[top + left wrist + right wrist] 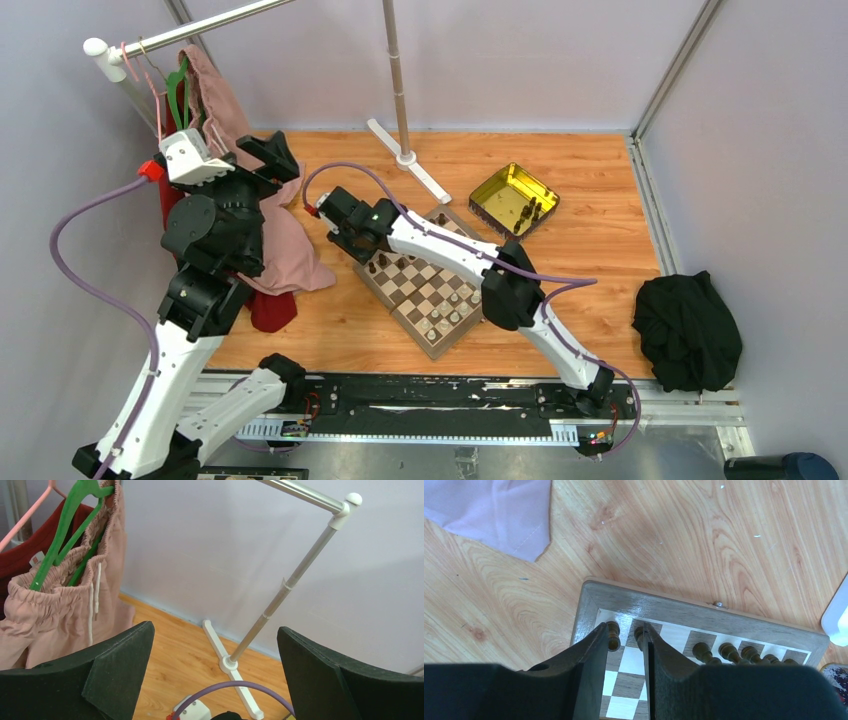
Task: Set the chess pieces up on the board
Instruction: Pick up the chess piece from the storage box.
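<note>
We find the right gripper (626,630) low over a corner of the board (704,612), jaws parted with two dark chess pieces (612,635) between the tips, seemingly to seat one squarely, while the left gripper (215,627) hangs raised and agape, clear of the work.

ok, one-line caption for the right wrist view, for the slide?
Right gripper open over a corner of the board, two dark chess pieces at its fingertips, more lined along the edge row.

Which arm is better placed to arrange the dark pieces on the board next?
Right. The right gripper hangs open over a corner of the board with dark chess pieces at its fingertips. The left gripper, open, is raised toward the clothes rack, away from the board.
</note>
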Controlling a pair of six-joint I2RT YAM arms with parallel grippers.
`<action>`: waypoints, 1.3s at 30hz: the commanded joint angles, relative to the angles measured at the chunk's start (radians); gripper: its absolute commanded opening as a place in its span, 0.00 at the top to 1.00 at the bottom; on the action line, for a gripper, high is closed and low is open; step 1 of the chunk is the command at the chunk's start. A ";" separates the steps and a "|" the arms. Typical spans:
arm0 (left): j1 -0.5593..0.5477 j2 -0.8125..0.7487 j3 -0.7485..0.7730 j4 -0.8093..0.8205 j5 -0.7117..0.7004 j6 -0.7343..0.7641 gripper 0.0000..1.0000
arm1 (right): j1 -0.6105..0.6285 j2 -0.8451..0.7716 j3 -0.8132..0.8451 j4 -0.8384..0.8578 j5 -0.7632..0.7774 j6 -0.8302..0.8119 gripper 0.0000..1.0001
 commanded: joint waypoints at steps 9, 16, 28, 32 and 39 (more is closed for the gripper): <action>-0.008 -0.020 0.059 -0.023 -0.004 0.009 0.00 | -0.025 -0.080 0.006 -0.006 0.049 -0.002 0.64; -0.008 -0.023 0.069 -0.032 -0.005 0.013 0.00 | -0.043 -0.101 -0.007 0.007 0.069 0.007 0.64; -0.008 0.012 0.100 -0.041 0.016 0.032 0.00 | -0.132 -0.165 -0.067 0.028 0.111 0.013 0.64; -0.008 0.036 0.109 -0.043 0.040 0.033 0.00 | -0.172 -0.216 -0.105 0.053 0.169 0.007 0.64; -0.008 0.117 0.112 -0.029 0.102 -0.005 0.00 | -0.267 -0.314 -0.216 0.108 0.251 0.005 0.64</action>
